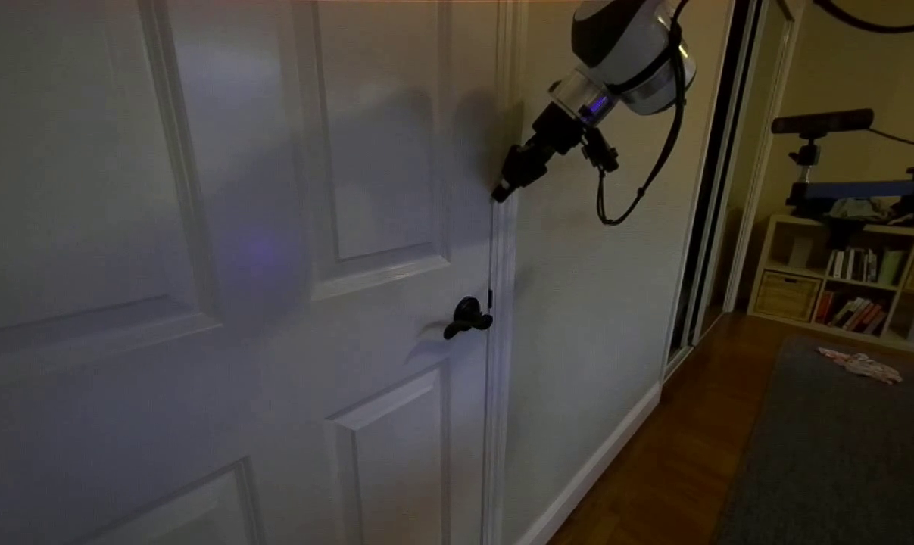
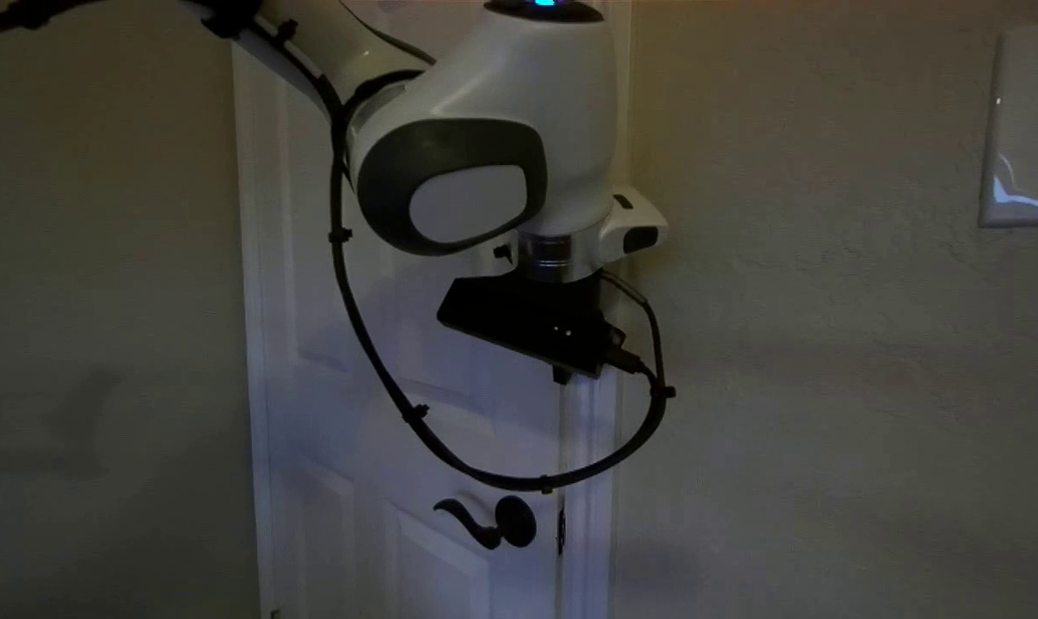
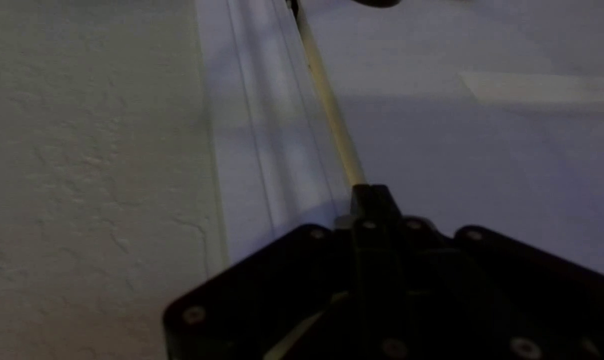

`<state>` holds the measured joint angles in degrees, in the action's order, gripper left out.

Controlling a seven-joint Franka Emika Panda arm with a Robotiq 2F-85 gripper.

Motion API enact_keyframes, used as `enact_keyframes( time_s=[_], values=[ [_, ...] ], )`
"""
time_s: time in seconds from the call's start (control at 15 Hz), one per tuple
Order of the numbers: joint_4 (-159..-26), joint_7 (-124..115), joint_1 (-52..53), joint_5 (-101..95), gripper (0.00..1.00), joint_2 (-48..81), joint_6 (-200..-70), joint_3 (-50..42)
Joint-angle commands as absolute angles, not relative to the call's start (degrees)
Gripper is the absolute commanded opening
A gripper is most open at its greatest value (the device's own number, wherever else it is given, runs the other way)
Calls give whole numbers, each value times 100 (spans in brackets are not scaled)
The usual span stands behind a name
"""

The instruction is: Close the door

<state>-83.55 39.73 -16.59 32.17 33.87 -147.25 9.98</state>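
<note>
The white panelled door (image 1: 275, 348) stands nearly flush with its white frame (image 1: 504, 303) in an exterior view. It also shows in an exterior view (image 2: 347, 438) and in the wrist view (image 3: 482, 165). A narrow yellowish strip (image 3: 332, 107) shows between door edge and frame in the wrist view. The black lever handle (image 1: 468, 316) also shows in an exterior view (image 2: 488, 526). My gripper (image 1: 500, 194) is shut, with its fingertips (image 3: 371, 189) together and nothing seen between them. The tips are at the door's handle-side edge, above the handle; whether they touch it I cannot tell.
A textured wall (image 1: 585, 288) adjoins the frame. A cable (image 2: 450, 460) loops below the wrist in an exterior view. A wall plate (image 2: 1030, 129) is at the far right. A low shelf (image 1: 782, 318) with books and a grey rug (image 1: 828, 454) lie farther back.
</note>
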Motion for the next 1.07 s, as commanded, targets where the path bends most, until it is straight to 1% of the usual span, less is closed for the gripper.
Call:
enact_keyframes(
  time_s=[0.0, 0.2, 0.47, 0.8, 1.0],
  values=[
    [-8056, 3771, -1748, 3362, 3, 3580, -14775, 1158],
    [-8220, 3862, -1781, 3494, 3, 3466, -14837, 1252],
    [-8963, 4223, -1717, 3448, 3, 3025, -15224, 1298],
    [-9587, 4181, -1716, 3452, 3, 2758, -16202, 1501],
    [-9912, 4085, -1479, 3334, 3, 2654, -16874, 1329]
  ],
)
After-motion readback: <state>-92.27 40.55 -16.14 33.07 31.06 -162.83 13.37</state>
